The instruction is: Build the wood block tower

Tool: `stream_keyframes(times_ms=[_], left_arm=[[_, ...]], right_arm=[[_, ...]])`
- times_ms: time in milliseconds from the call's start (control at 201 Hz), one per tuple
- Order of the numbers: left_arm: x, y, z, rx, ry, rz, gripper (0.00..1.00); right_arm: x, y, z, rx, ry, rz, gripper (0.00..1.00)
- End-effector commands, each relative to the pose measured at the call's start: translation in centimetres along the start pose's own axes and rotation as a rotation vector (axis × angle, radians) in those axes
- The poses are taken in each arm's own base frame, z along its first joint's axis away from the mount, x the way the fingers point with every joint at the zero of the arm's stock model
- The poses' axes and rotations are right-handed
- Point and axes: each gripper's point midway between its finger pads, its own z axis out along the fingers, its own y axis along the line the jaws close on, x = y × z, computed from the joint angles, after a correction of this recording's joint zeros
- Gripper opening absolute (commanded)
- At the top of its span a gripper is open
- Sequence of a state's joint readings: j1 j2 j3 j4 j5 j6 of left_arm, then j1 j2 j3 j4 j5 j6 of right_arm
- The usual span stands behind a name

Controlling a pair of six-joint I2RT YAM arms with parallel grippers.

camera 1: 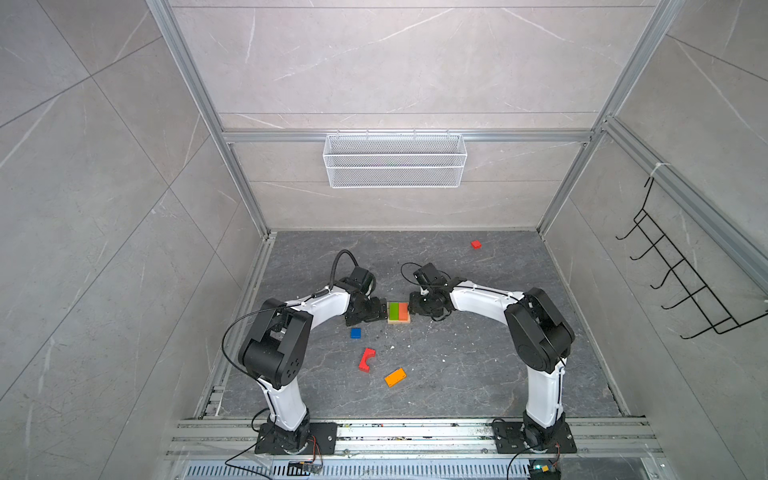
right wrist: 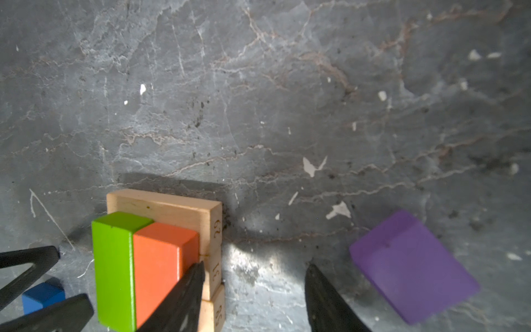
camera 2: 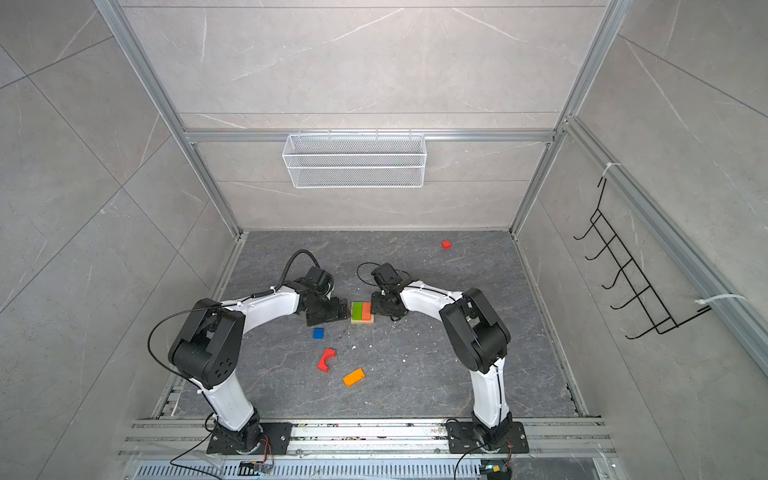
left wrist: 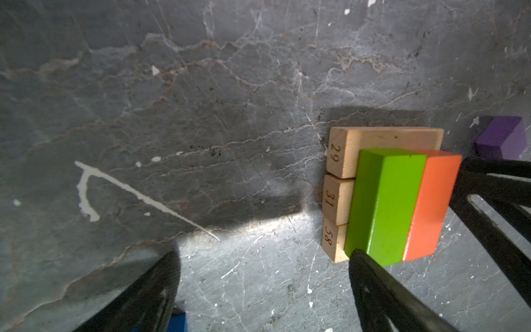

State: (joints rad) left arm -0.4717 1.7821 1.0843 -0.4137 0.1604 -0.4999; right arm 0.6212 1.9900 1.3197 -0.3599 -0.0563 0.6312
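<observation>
Step in hand: squaring up the second layer, as I judge it. Both grippers stand low at the sides of the wood block tower (camera 1: 398,312), pushing inward, not carrying.
Loose blocks, nearest: orange bar (camera 1: 395,377), red arch (camera 1: 367,359) and blue cube (camera 1: 355,333) lie on the floor in front of the stack, well apart from it.
Tower: near the middle of the floor, between the two grippers. Three tan bars (left wrist: 339,201) side by side, with a green slab (left wrist: 388,204) and an orange-red slab (left wrist: 431,207) across them, touching each other.
Left gripper (camera 1: 380,312): jaws wide apart, gripping nothing; one finger (left wrist: 373,276) sits at the green slab's side.
Right gripper (camera 1: 413,309): jaws partly apart, gripping nothing; one finger (right wrist: 186,290) lies against the orange-red slab.
Purple block (right wrist: 413,266): flat on the floor, just beside the right gripper, apart from the stack.
Next move: probably back one gripper off without dragging a slab, then fetch a loose block.
Red cube (camera 1: 476,244): far corner, alone.
Floor (camera 1: 457,365): dark veined stone, flecked with white chips.
Room: pale stone walls, metal framing, a white wire basket (camera 1: 395,160) on the back wall, a black hook rack (camera 1: 681,274) on the right wall.
</observation>
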Motion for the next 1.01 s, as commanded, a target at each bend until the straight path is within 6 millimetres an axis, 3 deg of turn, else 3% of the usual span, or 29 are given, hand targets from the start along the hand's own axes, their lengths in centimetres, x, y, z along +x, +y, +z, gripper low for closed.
stream_keyframes(times_ms=[0,1001], left_arm=[[-0.08,-0.48,0.65,0.013,0.015,0.015,0.94],[0.06,-0.7,0.85,0.015,0.023,0.018,0.94]], right_arm=[[-0.53,0.33,-0.43,-0.017,-0.016,-0.015,0.41],[-0.84,0.5,-0.39,-0.023,-0.026,-0.022,0.4]])
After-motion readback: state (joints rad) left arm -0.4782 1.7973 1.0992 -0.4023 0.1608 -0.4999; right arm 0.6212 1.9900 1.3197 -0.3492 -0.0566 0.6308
